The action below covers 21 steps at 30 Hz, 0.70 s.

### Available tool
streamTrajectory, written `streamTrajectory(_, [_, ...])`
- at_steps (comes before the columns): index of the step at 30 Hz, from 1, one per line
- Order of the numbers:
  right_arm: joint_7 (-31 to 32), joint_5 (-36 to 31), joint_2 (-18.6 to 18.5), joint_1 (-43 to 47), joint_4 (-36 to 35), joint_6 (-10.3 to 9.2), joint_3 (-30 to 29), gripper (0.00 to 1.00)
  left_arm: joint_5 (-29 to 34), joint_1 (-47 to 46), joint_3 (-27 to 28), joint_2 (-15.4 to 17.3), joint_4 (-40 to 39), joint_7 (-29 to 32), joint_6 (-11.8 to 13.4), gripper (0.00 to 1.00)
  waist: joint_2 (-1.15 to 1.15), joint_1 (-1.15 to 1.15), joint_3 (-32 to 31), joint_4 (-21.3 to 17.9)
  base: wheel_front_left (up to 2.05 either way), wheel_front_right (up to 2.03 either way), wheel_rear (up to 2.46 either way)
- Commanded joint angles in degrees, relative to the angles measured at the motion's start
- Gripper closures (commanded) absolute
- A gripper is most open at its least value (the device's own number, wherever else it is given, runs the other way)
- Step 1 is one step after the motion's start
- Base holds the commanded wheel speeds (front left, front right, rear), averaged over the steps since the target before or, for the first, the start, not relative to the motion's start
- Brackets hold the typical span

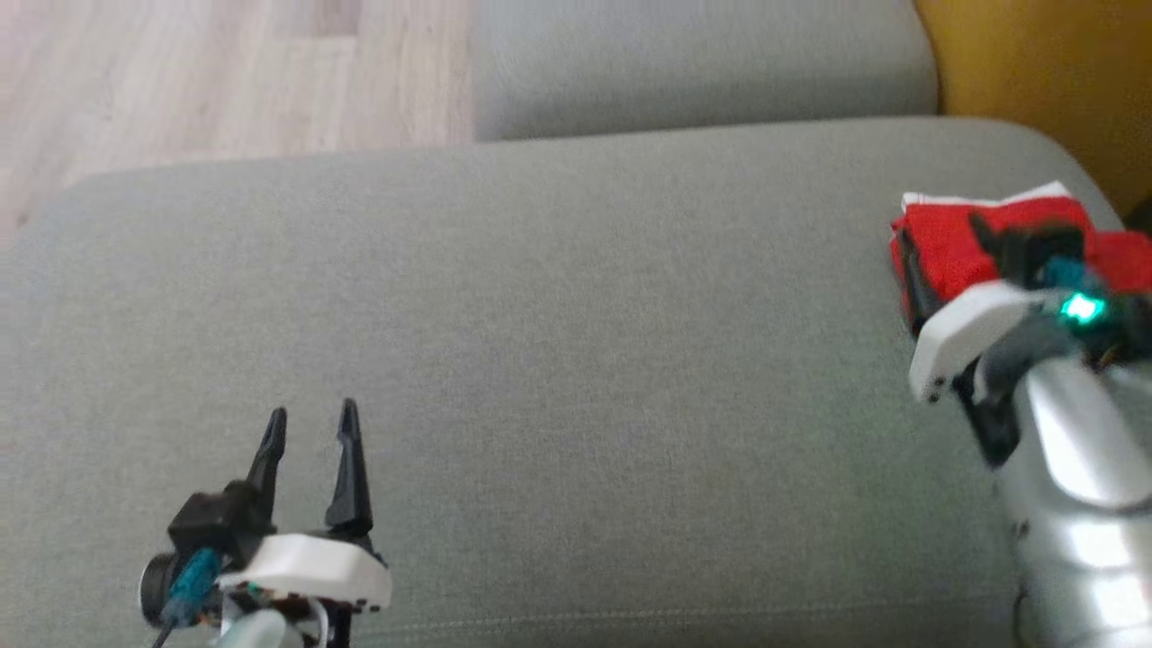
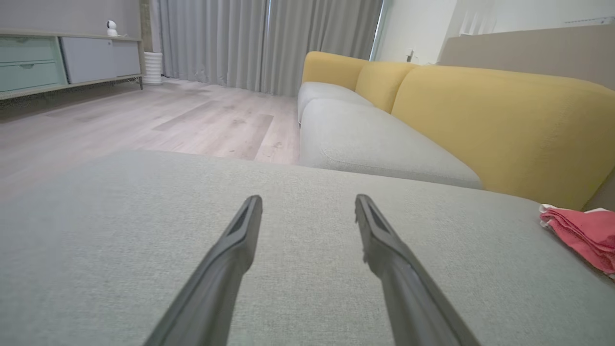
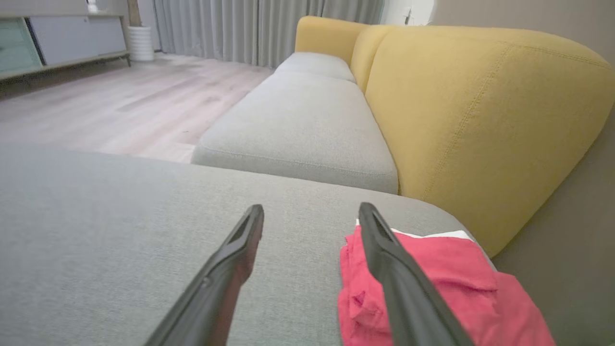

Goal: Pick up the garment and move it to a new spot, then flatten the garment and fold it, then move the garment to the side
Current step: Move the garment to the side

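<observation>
The garment [image 1: 945, 238] is a red cloth with a white layer showing at its far edge. It lies folded in a compact stack at the right edge of the head view, on the grey sofa cushion [image 1: 540, 360] near the corner by the yellow backrest [image 3: 480, 120]. It looks light, soft and limp, so it will probably sag and come unfolded if lifted by one layer. The weave looks slightly rough, so slipping seems unlikely. The real risk is the stack shearing apart. A pinch through all the layers at the thick folded edge on its left side looks the safest hold, or a push low along the cushion.

The right jaws stand wide apart and hold nothing. In the right wrist view one finger [image 3: 230, 269] hangs over bare cushion at lower centre. The other finger [image 3: 399, 283] crosses the left part of the garment [image 3: 456, 269]. The cloth's left edge sits just inside the gap, and most of it spreads to the lower right of the frame. I cannot tell whether that finger touches the cloth.

The left jaws, at the lower left of the head view, are also fully spread and empty. They are well apart from the garment, which shows at the right edge of the left wrist view.
</observation>
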Motion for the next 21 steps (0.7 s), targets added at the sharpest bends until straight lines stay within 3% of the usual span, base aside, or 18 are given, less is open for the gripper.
streamTrajectory(1, [-0.7,0.3,0.6,-1.0,-2.3,0.37,0.7,0.0,-0.1,-1.9,2.8,0.9,-1.3,-0.6,0.3,0.0,0.0,0.02,-1.4,0.9,0.0,0.0,0.0])
streamTrajectory(9, [-2.0,1.6,6.9,13.8,-13.9,0.37,-4.1,0.0,-0.2,2.5,3.1,2.1,-0.2,-0.4,-0.3,0.0,0.0,0.02,-4.3,2.8,0.0,0.0,0.0])
streamTrajectory(21, [-0.7,7.1,7.6,31.6,-30.7,0.37,-3.2,0.0,-0.6,4.9,2.1,3.8,-0.6,1.2,-0.5,0.0,0.0,0.02,-5.7,3.7,0.0,0.0,0.0])
